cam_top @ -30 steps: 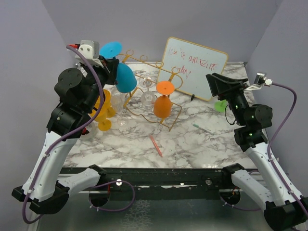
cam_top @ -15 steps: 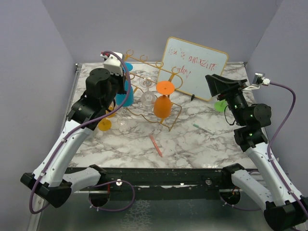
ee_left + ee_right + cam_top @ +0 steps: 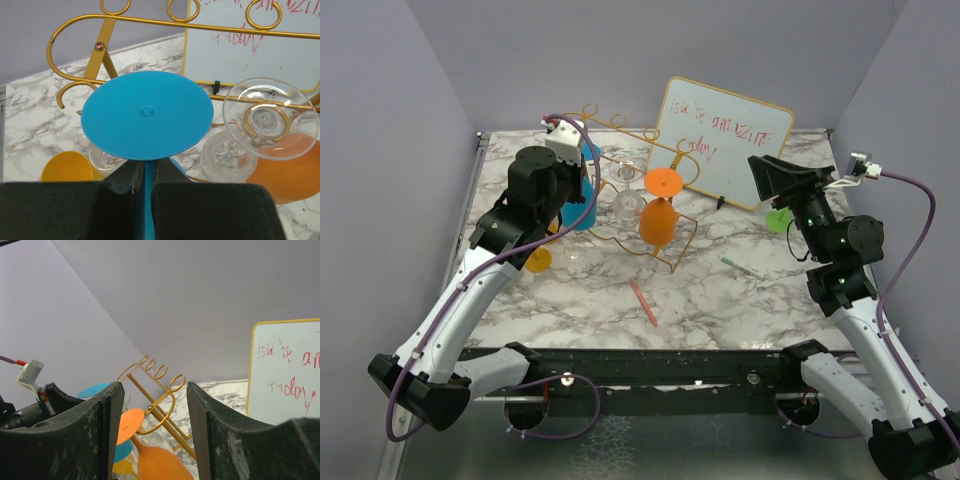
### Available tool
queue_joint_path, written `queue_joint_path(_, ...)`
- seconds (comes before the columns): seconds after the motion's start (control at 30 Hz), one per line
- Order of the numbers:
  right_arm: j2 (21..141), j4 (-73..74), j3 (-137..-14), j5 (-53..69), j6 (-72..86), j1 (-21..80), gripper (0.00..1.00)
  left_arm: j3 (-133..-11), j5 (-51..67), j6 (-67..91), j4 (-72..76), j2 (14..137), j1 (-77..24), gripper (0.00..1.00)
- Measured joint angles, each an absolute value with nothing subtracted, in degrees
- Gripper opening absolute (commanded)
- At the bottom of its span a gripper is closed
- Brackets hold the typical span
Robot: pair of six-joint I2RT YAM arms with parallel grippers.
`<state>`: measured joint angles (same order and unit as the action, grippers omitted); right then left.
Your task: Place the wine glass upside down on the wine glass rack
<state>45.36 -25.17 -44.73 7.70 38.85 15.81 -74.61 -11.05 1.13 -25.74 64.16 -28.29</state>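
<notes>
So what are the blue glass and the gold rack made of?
The blue wine glass looks like plastic: solid colour, matte, and you cannot see through it. The rack looks like metal wire with a shiny gold finish, bent into loops and held by a screw. Both are guesses from looks.

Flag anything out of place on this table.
Two strays lie loose on the marble tabletop: a thin pink stick in front of the gold wire rack, and a small pale-green stick below the framed whiteboard.

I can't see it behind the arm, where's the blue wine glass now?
In the left wrist view, the blue wine glass is upside down, its stem pinched in the left hand, at the rack's left end beside a clear glass.
</notes>
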Motion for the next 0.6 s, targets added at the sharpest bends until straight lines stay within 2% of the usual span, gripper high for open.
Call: queue_joint_path(0.6, 44.7, -23.9, -44.7, 6.8, 38.3, 15.8, 0.58, -72.8, -7.7, 1.1, -20.8, 65.6, -26.8, 0.00)
